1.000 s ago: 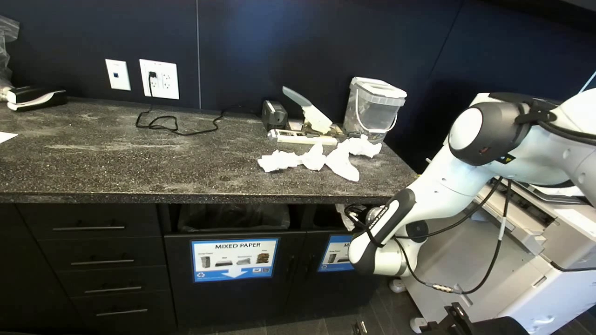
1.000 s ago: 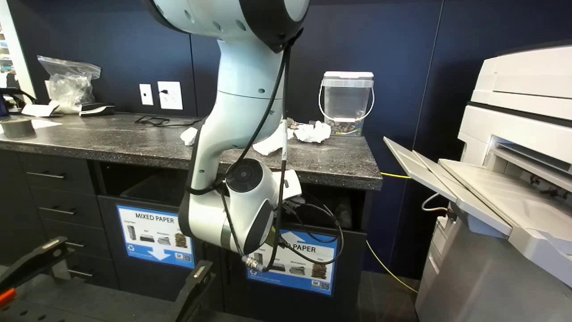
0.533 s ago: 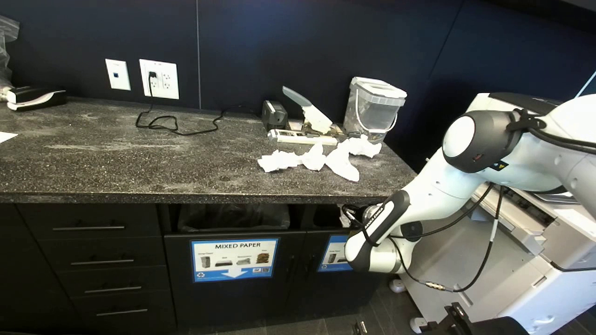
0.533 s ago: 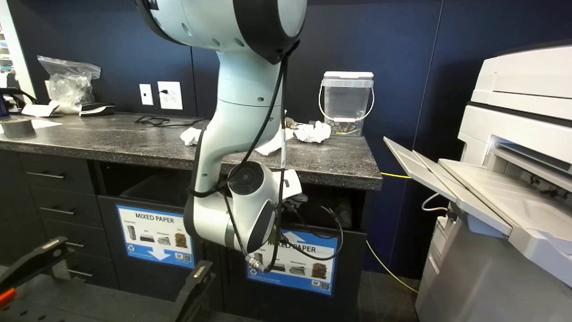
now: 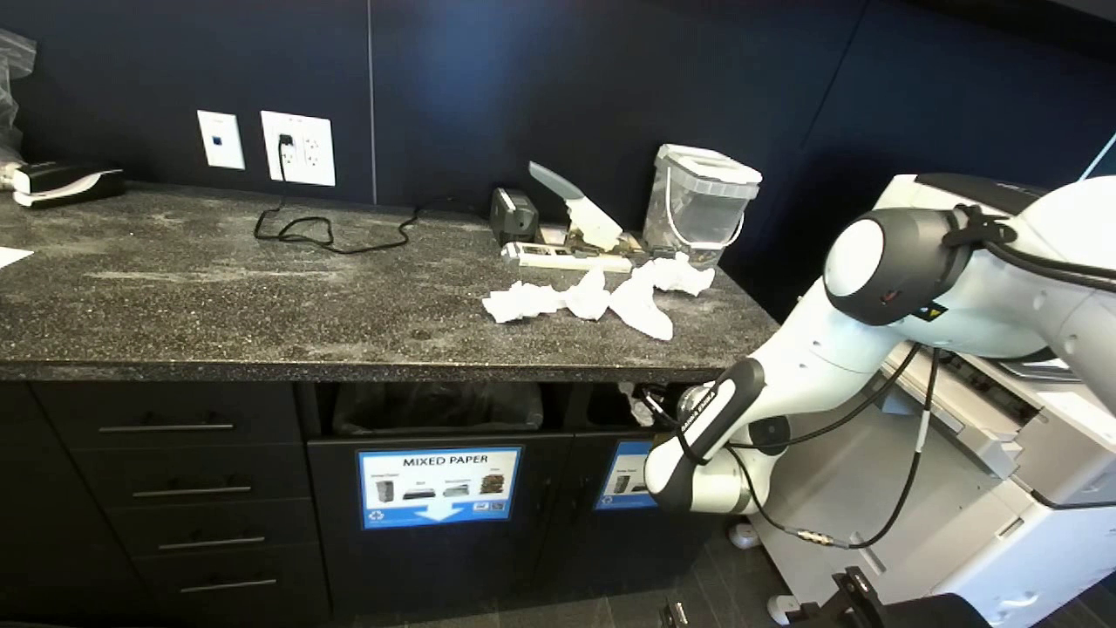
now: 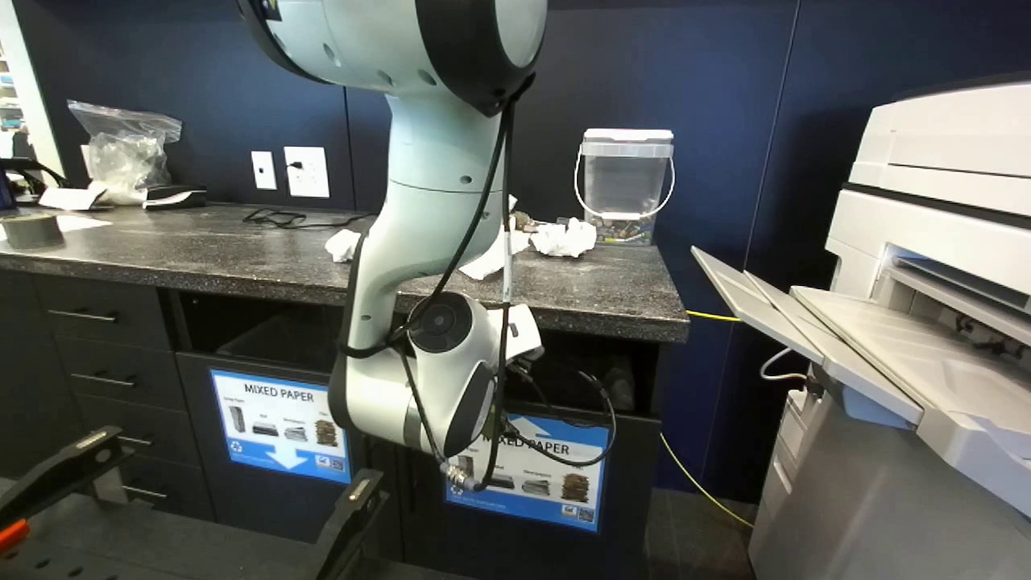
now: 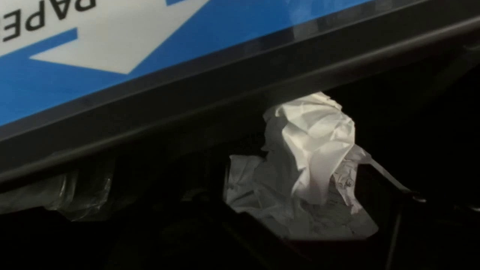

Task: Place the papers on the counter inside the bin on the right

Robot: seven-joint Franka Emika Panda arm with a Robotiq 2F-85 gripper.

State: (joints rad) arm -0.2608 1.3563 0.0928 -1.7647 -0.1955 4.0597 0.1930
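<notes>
you look to be partway through, with most of the job left. one crumpled paper (image 7: 311,150) is at the mouth of the right-hand bin (image 6: 631,459), just past the near rim (image 7: 180,99), where the wrist view shows it beside the blue label (image 7: 225,33); whether it touches the rim you cannot be sure. the pincer (image 7: 296,183) is little more than a dark outline about that paper, so you cannot tell whether it stands apart or is clamped on it. take this drop, then, as under way and not yet certain. how many papers the bin already holds is lost in the dark. what is left lies on the bench (image 5: 261,323): a cluster of crumpled white papers (image 5: 641,305) toward the right end, on the near side of the plastic tub (image 5: 702,205), so close together that you cannot count them surely. in an exterior view your arm (image 6: 443,177) hides part of them. a flat white sheet (image 5: 12,255) also shows well to the left, and whether it belongs to the job is unclear. after this piece, you probably need several more trips, as each light, loose paper may want its own grasp.
</notes>
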